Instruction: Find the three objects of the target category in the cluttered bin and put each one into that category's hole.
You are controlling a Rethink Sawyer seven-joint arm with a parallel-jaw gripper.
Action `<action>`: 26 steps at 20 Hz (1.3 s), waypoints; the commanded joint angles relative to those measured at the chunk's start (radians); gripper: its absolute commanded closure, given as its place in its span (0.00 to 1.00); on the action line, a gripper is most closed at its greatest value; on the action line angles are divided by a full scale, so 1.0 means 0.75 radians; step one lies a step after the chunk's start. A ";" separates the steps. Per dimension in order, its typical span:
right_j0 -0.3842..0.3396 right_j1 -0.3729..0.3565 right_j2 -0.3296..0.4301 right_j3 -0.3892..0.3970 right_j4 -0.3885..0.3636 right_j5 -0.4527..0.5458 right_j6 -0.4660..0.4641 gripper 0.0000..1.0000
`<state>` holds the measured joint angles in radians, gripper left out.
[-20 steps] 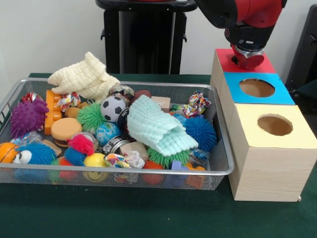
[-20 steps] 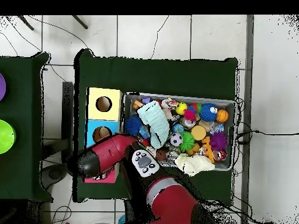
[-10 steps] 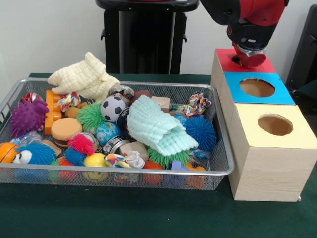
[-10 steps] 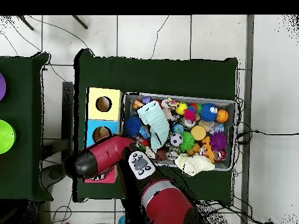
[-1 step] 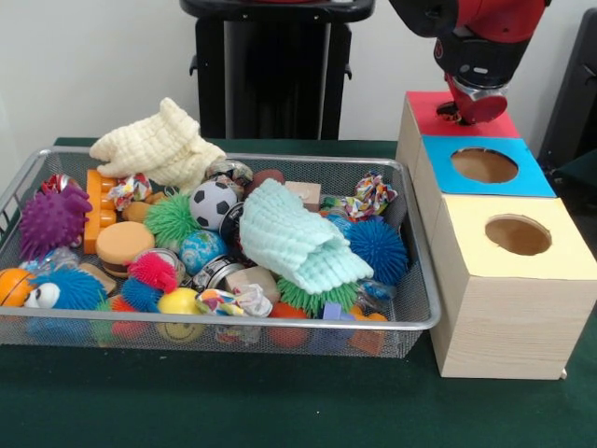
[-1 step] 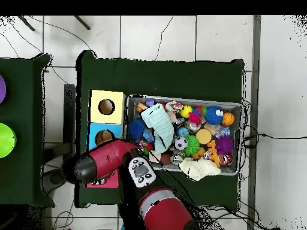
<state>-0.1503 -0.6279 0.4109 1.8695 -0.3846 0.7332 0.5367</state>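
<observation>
gripper (image 5: 477,105) over red hole (image 5: 448,110), bin (image 5: 410,245) apart

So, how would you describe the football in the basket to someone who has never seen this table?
Look in the wire basket full of toys. Near the middle of its back half, just below the cream cloth, sits a small football. It is the only smooth black-and-white ball; the green ball beside it is spiky.

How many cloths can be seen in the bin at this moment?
2. A cream cloth is heaped at the bin's back left corner in the front view, and a mint-green cloth is draped over toys near the middle. More could be buried under the clutter.
</observation>
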 commanded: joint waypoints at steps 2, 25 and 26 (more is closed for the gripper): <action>-0.048 0.104 -0.043 -0.079 0.018 -0.061 0.271 1.00; -0.015 0.127 -0.093 -0.097 -0.036 -0.143 0.309 1.00; -0.009 0.130 -0.097 -0.088 -0.037 -0.171 0.324 1.00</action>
<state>-0.1506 -0.5993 0.3877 1.8589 -0.3854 0.7221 0.5367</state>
